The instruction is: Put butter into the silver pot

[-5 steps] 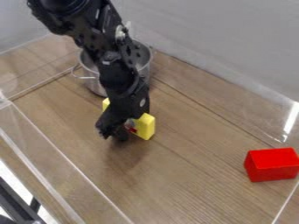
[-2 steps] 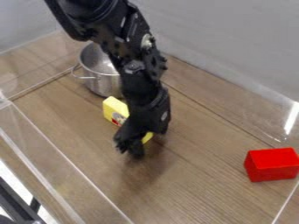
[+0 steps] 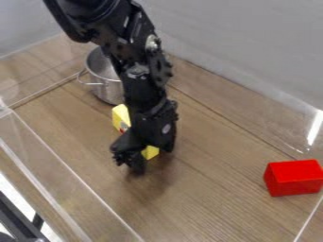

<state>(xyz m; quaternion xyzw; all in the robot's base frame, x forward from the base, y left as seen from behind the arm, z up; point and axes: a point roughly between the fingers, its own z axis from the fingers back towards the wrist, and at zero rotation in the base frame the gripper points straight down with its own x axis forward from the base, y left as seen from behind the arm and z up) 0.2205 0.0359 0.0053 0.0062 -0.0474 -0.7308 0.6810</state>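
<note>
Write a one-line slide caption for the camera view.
Robot hand low over the butter on a wooden table, silver pot behind it, red block off to the side.

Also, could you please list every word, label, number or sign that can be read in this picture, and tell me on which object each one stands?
No text can be read in this picture.
butter: mostly hidden behind the gripper; no label or print can be made out.
red block: plain faces, nothing printed that shows.
silver pot: bare shiny metal, no marking visible.
Robot arm: dark, no legible sign.
</note>
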